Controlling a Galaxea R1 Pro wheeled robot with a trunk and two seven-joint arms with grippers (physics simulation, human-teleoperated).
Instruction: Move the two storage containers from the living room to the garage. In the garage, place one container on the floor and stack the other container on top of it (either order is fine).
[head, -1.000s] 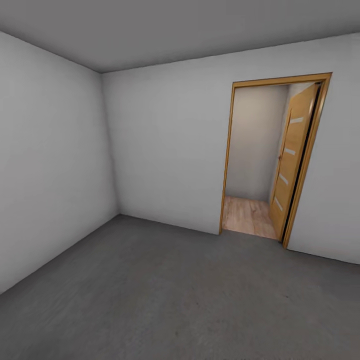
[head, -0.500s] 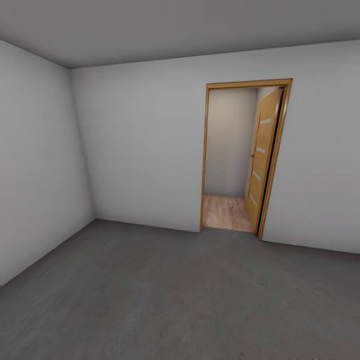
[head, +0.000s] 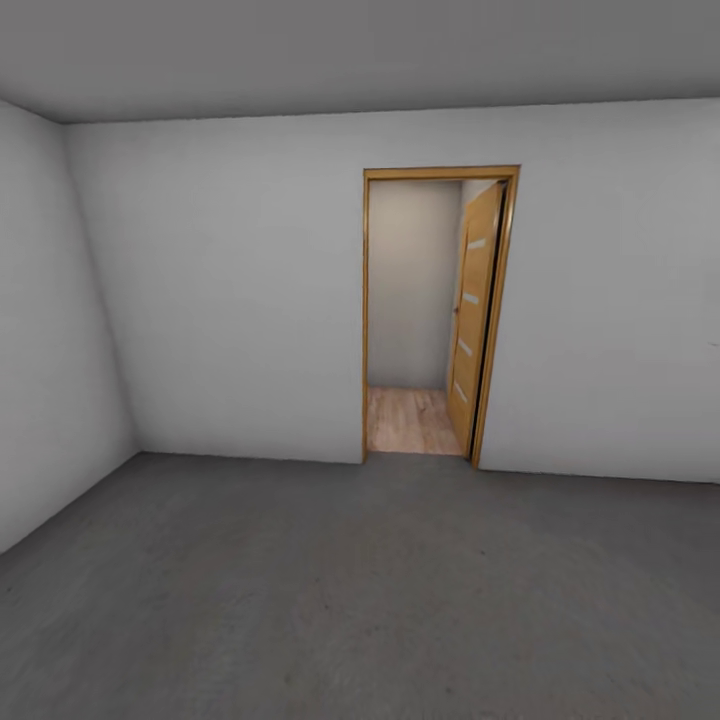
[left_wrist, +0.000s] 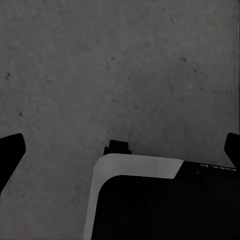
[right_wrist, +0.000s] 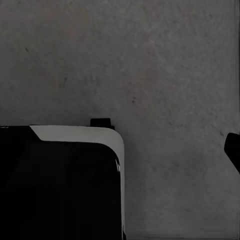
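Observation:
The two storage containers are out of view. I am in the garage: smooth dark grey concrete floor (head: 330, 600), white walls (head: 220, 300), grey ceiling. My left gripper (left_wrist: 120, 150) hangs open over the bare floor (left_wrist: 125, 65), its dark fingertips (left_wrist: 11, 150) at the picture's edges and nothing between them. My right gripper (right_wrist: 120, 150) also points down at the floor (right_wrist: 150, 60). One of its fingertips (right_wrist: 233, 150) shows far out at the edge, and it holds nothing.
An open doorway (head: 415, 320) with a wooden frame cuts the far wall. Its wood-panelled door (head: 472, 320) swings away into a hall with light plank flooring (head: 410, 420). A white-edged black corner of my base (left_wrist: 150, 200) shows under each wrist camera.
The head camera has turned, so the doorway has slid from the right of the picture toward its middle and the left wall has receded. Nothing in the room itself moved.

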